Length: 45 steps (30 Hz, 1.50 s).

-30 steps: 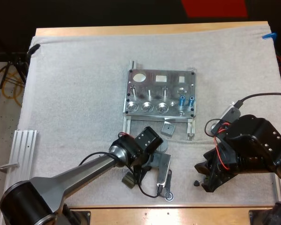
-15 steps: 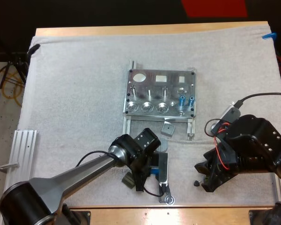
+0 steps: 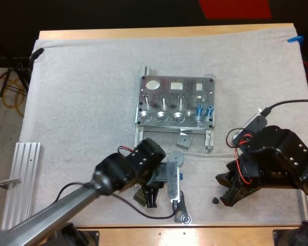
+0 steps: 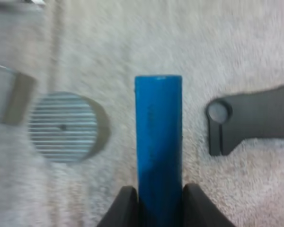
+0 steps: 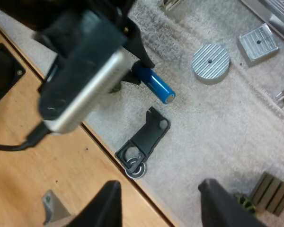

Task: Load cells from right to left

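White mat (image 3: 82, 92) on wooden table (image 3: 159, 32). Left gripper (image 4: 160, 208) clenched on bright blue cylinder (image 4: 158, 142), plain from wrist, nearly hidden under arm from high; right gripper (image 5: 161, 203) released, empty.

Parts by kind — a count
Three cells (image 4: 158, 142): one pinched in the left claw (image 4: 159, 201), two well ahead of it, upright in the single fixture (image 3: 189, 92). Just beside that claw — one disc (image 4: 61, 126) and one lever (image 4: 251, 124); farther ahead, one block (image 3: 184, 140).
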Motion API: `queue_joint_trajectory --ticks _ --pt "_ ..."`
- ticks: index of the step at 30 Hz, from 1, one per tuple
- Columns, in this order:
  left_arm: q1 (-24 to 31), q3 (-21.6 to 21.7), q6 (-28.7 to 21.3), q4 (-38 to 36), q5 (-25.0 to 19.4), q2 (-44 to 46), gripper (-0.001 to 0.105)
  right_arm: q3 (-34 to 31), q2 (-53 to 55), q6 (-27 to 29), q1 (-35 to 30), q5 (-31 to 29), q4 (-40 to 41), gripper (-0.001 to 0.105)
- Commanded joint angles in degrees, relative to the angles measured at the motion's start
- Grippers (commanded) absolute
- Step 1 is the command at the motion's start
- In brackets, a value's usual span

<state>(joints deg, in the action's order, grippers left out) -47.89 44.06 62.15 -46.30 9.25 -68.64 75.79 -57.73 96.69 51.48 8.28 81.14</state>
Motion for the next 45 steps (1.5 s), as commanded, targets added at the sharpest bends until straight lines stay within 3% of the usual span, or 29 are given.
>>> queue_joint_trajectory --ticks 1,3,7,12,21,31,38,45 --pt "-0.1 0.1 1.0 -0.2 -1.2 3.5 0.0 -1.0 0.2 -1.5 0.1 0.1 0.6 0.047" --pt "-0.1 0.1 1.0 -0.2 -1.9 7.3 0.0 -3.2 0.2 -3.9 0.1 0.1 -0.3 0.054" --pt "-0.1 0.1 2.5 -0.2 -2.0 13.3 0.0 -6.5 0.2 -7.1 0.1 1.7 -4.2 0.054" --pt "-0.1 0.1 2.5 -0.2 -3.2 21.3 0.0 -11.0 0.1 -14.5 0.1 8.4 -15.1 0.054" --pt "-0.1 0.1 2.5 -0.2 -3.1 25.1 0.0 -16.5 -0.2 -25.7 0.1 14.7 -30.5 0.054" --pt "-0.1 0.1 1.8 -0.1 -1.2 25.1 0.0 -19.0 -2.0 -30.4 0.1 14.3 -33.7 0.054" --pt "-0.1 0.1 1.8 -0.1 -0.3 25.1 0.0 -20.1 -2.4 -34.2 0.1 12.5 -40.1 0.054" --pt "-0.1 0.1 1.8 0.0 0.0 25.1 0.0 -20.1 -3.4 -35.1 0.1 12.5 -40.6 0.054"
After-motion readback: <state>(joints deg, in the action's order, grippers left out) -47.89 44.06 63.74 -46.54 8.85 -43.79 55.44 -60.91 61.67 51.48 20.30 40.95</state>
